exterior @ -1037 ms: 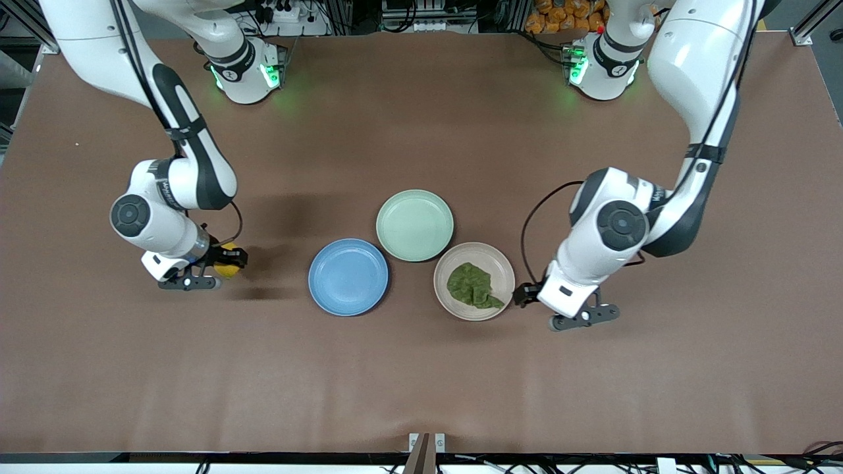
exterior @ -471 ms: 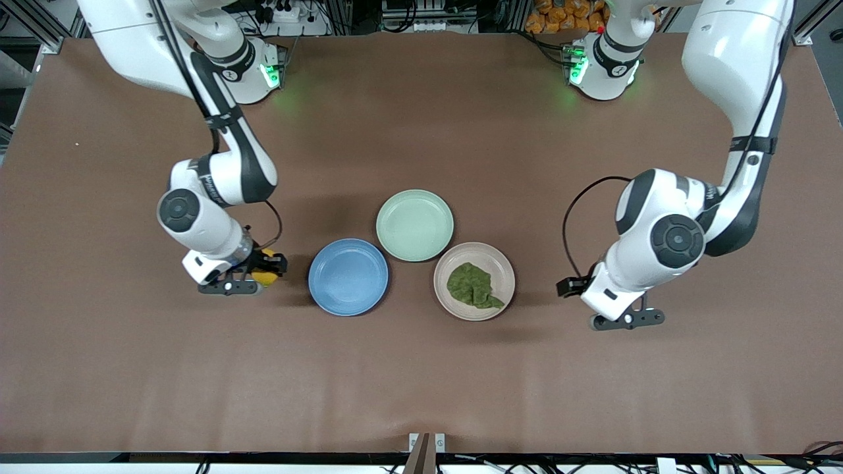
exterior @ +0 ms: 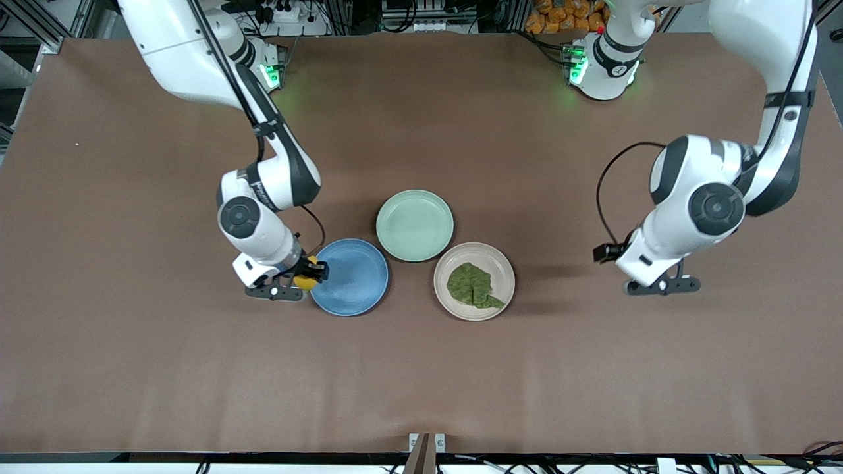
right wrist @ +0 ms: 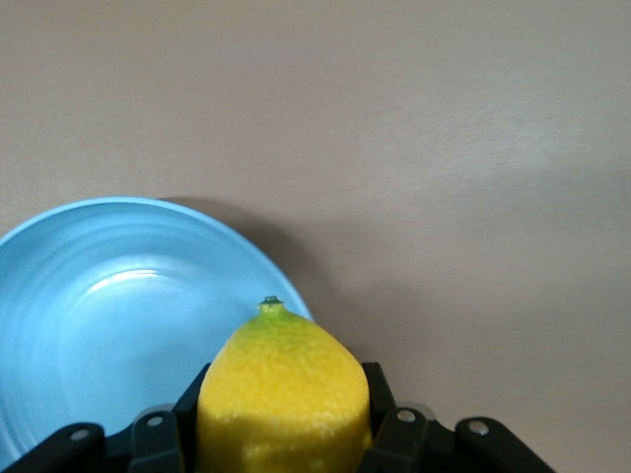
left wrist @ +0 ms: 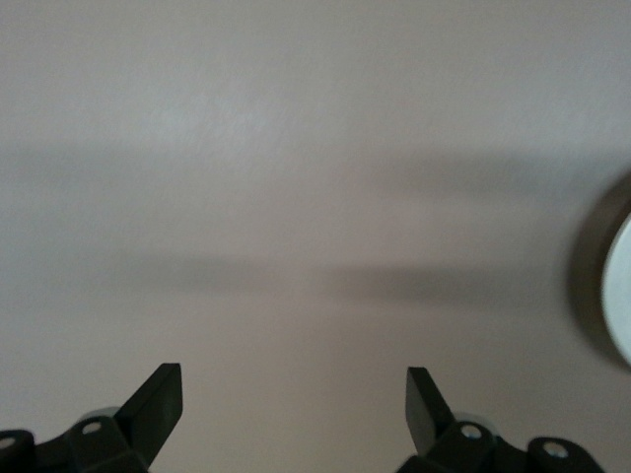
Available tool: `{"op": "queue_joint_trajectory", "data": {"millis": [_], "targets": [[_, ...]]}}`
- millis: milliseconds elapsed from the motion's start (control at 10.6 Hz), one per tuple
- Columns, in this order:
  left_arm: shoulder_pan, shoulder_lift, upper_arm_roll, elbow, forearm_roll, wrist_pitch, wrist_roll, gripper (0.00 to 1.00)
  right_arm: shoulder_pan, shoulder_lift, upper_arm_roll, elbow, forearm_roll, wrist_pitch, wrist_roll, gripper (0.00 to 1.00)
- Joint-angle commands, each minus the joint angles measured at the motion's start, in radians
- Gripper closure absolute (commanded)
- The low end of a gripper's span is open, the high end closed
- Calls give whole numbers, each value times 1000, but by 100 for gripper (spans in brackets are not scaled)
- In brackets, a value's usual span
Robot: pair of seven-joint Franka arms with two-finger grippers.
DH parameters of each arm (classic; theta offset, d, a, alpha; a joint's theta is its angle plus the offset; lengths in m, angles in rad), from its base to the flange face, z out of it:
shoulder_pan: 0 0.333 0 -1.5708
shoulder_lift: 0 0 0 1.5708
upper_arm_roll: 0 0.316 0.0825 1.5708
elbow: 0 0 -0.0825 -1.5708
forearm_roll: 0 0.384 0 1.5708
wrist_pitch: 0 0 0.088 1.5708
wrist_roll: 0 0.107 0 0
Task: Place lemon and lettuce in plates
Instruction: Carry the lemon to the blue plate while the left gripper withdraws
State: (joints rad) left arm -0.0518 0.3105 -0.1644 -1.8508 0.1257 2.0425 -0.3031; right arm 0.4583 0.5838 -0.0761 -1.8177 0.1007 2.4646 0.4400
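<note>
Lemon at the blue plate's rim, lettuce already plated.

From the front you see the right gripper (exterior: 304,276) clenching the lemon (exterior: 305,281) over the blue plate (exterior: 352,280); lettuce (exterior: 472,285) lies in the beige plate (exterior: 487,257). In its wrist view, your left gripper (left wrist: 294,399) hangs spread over bare table (left wrist: 296,177).

The lettuce (exterior: 473,286) lies in the beige plate (exterior: 504,263), beside the blue plate (exterior: 355,276) at mid-table. The third plate (exterior: 415,224) sits between them, closer to the base-side edge. The lemon (exterior: 304,280) hangs over the blue plate's rim.
</note>
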Motion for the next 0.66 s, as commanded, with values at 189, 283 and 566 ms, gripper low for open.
{"op": "queue_joint_trajectory", "data": {"millis": [189, 283, 566], "targets": [[-2, -233, 43, -224, -95, 12, 99, 0, 59, 73, -8, 84, 19, 1, 77, 70], [-5, -246, 45, -226, -106, 12, 102, 0, 71, 76, -8, 89, 19, 1, 86, 69], [-2, -277, 45, -159, -109, 12, 105, 0, 83, 79, -8, 89, 17, 2, 91, 65]]}}
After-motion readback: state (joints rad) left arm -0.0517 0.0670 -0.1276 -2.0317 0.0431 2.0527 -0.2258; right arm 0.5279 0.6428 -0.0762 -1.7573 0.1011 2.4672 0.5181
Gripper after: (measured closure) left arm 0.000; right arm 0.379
